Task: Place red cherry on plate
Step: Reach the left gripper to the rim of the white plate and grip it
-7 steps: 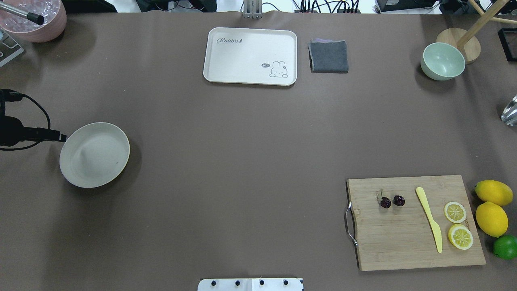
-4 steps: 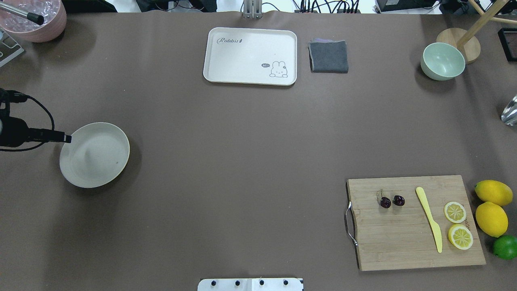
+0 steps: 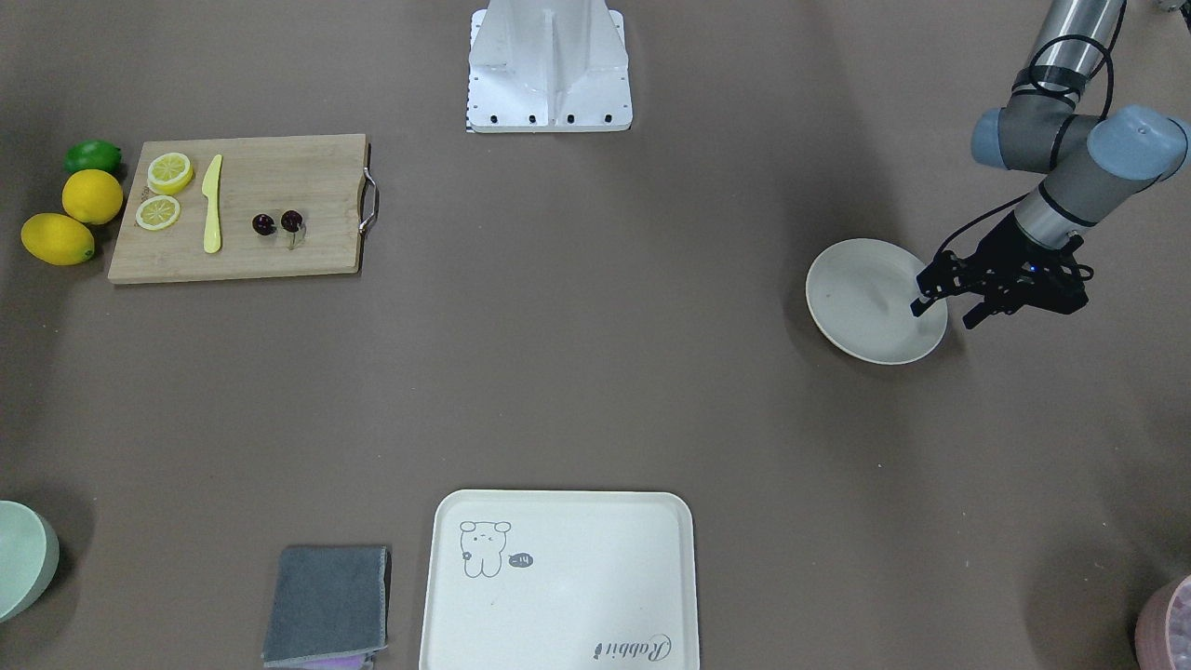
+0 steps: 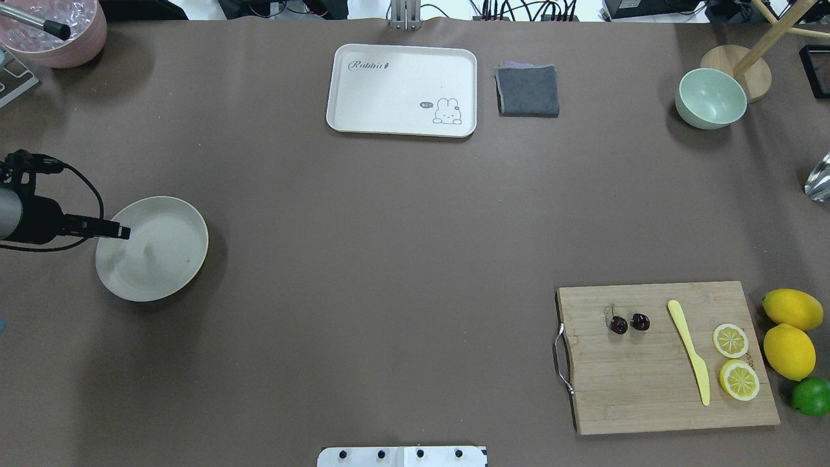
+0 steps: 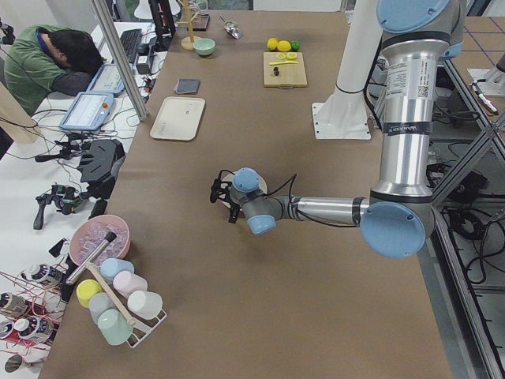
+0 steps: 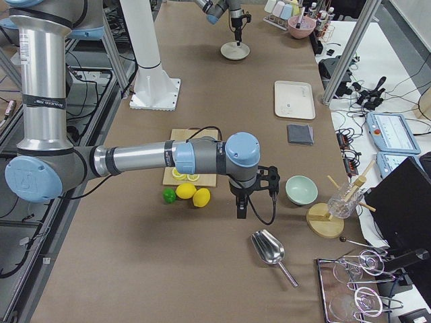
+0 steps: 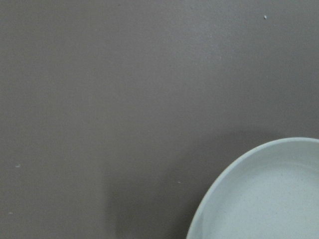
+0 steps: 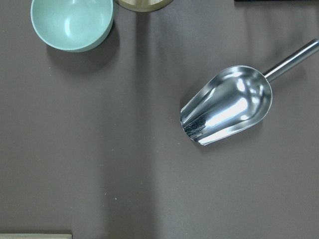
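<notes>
Left end effector (image 3: pixel 943 314) moved over plate (image 3: pixel 851 321) rim, jaws spread, red cherry (image 3: pixel 277 223) well apart on cutting board (image 3: pixel 298 167)

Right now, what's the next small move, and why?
Probably close the left gripper on the plate's rim: the pair of cherries lies untouched on the cutting board, far from the plate, where the open left gripper holds nothing.

Robotics lab. Industrial arms (image 5: pixel 404 118) on white pedestal (image 3: pixel 549 65) beside brown-covered table (image 4: pixel 389 227). Aluminium frame posts (image 5: pixel 120 59) along edge. Side bench holds control tablets (image 5: pixel 85 111), keyboard (image 5: pixel 127 39), cable tangles (image 4: pixel 525 10). Person (image 5: pixel 51 55) slumped at bench.
</notes>
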Robot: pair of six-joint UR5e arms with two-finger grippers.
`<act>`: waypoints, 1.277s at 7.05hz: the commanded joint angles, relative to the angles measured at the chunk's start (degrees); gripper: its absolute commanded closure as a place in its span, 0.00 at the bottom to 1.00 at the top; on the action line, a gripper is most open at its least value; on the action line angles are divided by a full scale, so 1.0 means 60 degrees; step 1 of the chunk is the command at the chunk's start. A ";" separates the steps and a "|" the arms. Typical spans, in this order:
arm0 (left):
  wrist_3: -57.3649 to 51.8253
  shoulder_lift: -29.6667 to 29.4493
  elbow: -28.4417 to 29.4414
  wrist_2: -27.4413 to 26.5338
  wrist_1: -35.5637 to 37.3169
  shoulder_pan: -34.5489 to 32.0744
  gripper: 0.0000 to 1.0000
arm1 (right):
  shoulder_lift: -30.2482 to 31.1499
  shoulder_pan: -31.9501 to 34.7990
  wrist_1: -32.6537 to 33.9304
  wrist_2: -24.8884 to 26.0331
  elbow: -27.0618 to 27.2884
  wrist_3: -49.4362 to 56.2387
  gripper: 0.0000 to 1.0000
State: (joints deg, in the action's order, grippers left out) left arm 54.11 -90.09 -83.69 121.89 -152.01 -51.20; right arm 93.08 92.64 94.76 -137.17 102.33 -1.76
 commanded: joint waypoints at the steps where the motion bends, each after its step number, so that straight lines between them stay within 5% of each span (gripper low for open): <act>1: 0.0005 0.0044 -0.0128 0.0060 -0.0007 0.0066 1.00 | 0.0029 0.0000 -0.0003 0.0011 0.0011 0.0000 0.00; 3: -0.0054 0.0044 -0.0173 0.1052 0.0007 0.0023 1.00 | 0.0044 0.0000 0.0012 -0.0004 0.0011 0.0000 0.00; 6: 0.0034 0.0000 -0.0202 0.1232 0.0109 -0.0036 1.00 | 0.0015 0.0000 -0.0003 -0.0004 -0.0018 0.0000 0.00; 9: 0.0325 -0.1561 -0.0304 0.2945 0.1773 -0.1382 1.00 | 0.0029 0.0000 -0.0003 -0.0004 0.0011 0.0015 0.00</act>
State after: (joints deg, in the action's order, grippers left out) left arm 55.07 -95.42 -85.17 136.77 -145.84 -56.91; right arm 93.14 92.64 94.75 -137.20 102.25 -1.70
